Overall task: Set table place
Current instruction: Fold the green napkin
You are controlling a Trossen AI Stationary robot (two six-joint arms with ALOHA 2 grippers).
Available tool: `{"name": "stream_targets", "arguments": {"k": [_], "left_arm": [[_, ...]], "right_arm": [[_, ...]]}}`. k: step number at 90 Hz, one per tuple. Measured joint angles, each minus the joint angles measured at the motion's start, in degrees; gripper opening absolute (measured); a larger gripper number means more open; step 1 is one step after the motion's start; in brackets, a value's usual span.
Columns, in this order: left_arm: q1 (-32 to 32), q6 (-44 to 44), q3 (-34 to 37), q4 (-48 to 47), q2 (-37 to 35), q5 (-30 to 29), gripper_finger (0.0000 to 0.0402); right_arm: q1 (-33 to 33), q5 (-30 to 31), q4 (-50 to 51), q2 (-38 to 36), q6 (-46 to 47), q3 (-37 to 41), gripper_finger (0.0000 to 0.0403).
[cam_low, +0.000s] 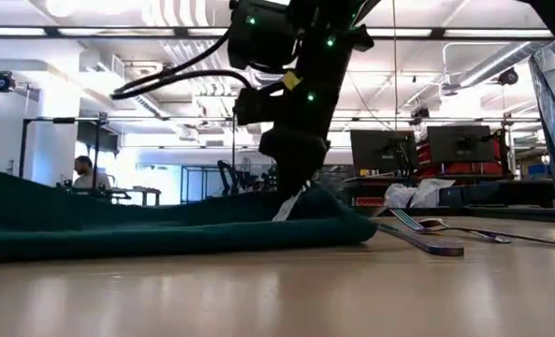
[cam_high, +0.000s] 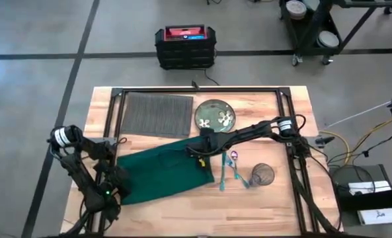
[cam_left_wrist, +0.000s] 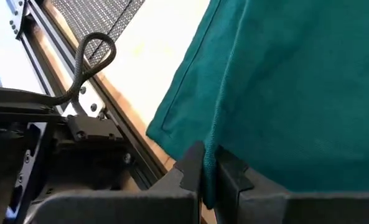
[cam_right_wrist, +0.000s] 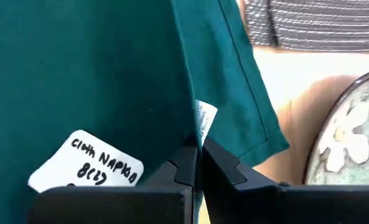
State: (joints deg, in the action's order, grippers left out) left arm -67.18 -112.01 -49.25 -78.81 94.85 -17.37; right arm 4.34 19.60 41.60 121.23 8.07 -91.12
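High view: we see the placemat (cam_high: 157, 114) at the table's (cam_high: 275, 205) far edge, plate (cam_high: 215, 115) just beside it, green napkin (cam_high: 162, 172) nearer, both grippers at its ends.
Low view: napkin edge lifted.
Left wrist: left gripper (cam_left_wrist: 207, 167) fingers clamped on napkin.
Right wrist: right gripper (cam_right_wrist: 197, 152) pinched on napkin by its tag (cam_right_wrist: 204, 121).

dark green napkin (cam_high: 162, 173), grey ribbed placemat (cam_high: 156, 114)

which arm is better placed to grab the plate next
Right, probably. Its gripper sits just below the plate, fingers shut on the napkin, which it must release first. The left gripper clamps the napkin's far left edge.
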Motion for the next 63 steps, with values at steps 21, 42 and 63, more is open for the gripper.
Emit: {"name": "stream_targets", "arguments": {"k": [21, 42, 63], "left_arm": [[0.6, -4.1, 0.1, -1.2, -0.6, 0.1, 0.0111], [0.8, -3.4, -2.9, -0.5, -6.2, -4.5, 0.023], [1.6, 4.9, -1.7, 13.1, -9.0, -16.7, 0.0268]], "right_arm": [[-2.1, 2.0, 0.6, 0.0, 4.0, -1.0, 0.0063], [-4.4, -2.7, 12.7, -1.7, 4.6, -7.4, 0.0178], [-2.1, -28.6, 5.8, -4.1, -4.6, -6.7, 0.0235]]}}
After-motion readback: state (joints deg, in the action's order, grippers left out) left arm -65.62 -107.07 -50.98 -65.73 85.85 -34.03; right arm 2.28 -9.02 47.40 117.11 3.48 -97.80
